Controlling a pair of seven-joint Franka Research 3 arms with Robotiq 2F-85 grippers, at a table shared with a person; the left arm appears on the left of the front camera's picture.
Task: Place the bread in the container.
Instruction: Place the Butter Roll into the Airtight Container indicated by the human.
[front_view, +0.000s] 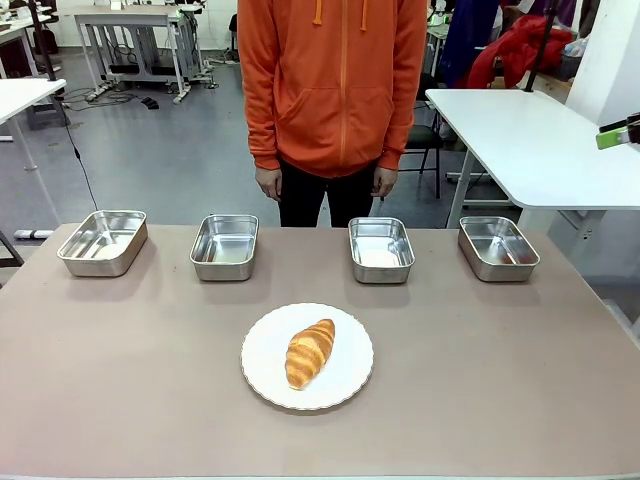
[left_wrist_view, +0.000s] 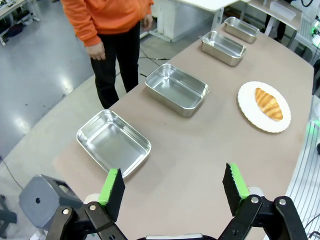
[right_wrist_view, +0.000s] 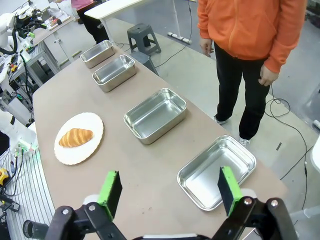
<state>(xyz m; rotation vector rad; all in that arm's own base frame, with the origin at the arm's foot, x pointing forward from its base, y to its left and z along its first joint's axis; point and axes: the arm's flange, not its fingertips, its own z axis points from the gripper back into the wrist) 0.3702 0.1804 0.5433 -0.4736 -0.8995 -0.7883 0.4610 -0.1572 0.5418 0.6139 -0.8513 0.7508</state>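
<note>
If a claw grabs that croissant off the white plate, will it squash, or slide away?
Probably dents easily: the croissant looks puffed and flaky, so likely light and fragile. Its ridged crust should resist slipping in a grip. It lies flat on the plate, so rolling seems unlikely, though the smooth plate might let it slide if pushed.

Left gripper (left_wrist_view: 173, 185): fingers were black jointed links, each tipped with a bright green pad (left_wrist_view: 111, 186). Silver pivot screws (left_wrist_view: 251, 199) sat at 5 and 7 o'clock in its wrist view.
Right gripper (right_wrist_view: 169, 186): it had the same black links, green pads and silver screws.
Person (front_view: 335, 110): wore an orange zipped hoodie (front_view: 300, 60) with orange drawstrings, a front pocket and long ribbed-cuff sleeves, and black trousers (front_view: 300, 195).
</note>
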